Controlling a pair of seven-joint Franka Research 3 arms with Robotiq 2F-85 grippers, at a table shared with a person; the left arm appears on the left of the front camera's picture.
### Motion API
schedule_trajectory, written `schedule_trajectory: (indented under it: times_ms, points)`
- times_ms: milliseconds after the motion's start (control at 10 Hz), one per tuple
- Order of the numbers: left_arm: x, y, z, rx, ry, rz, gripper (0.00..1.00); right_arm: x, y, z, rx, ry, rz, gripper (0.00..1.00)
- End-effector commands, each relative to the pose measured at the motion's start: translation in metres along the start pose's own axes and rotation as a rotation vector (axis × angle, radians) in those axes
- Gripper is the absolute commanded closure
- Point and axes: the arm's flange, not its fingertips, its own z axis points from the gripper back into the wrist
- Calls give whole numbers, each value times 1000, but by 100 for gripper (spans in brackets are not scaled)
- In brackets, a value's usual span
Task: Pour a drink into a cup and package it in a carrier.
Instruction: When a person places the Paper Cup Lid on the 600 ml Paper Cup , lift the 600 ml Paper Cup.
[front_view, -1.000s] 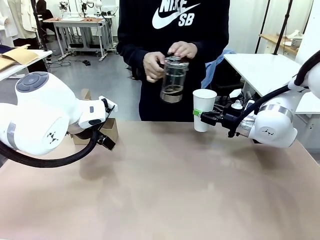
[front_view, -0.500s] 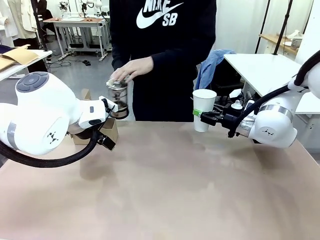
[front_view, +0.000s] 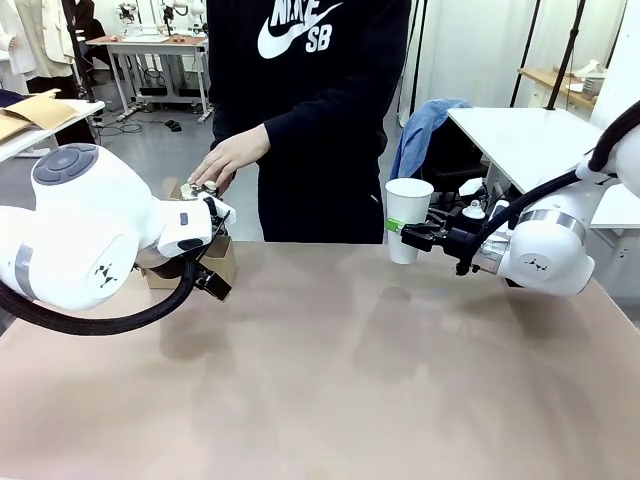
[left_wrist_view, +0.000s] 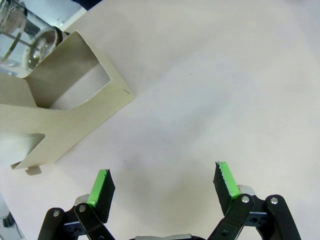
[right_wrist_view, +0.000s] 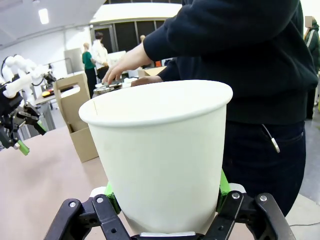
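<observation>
Cup (front_view: 408, 220) and carrier (front_view: 218, 262) are seen at opposite ends of the table's (front_view: 330, 380) far side. The white paper cup is gripped upright, rim up, by the right pincer (front_view: 397, 230), which is clenched around its lower wall, while the cardboard carrier stands well apart to the robot's left. The left pincer (left_wrist_view: 162, 182) is held released, grasping nothing, with the carrier just ahead of it, so the left arm is judged the nearer to it. 1 open compartment of the carrier is seen empty. The glass jug (left_wrist_view: 25, 35) is set just beside the carrier, under the person's hand (front_view: 228, 160). What the cup holds cannot be told.
</observation>
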Motion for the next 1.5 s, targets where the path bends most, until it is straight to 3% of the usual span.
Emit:
schedule_trajectory:
  times_ms: [0, 1400]
  points:
    - [0, 1, 0, -2, -1, 2, 0, 4, 2, -3, -19, -2, -3, 20]
    - [0, 1, 0, -2, -1, 2, 0, 4, 2, -3, -19, -2, -3, 20]
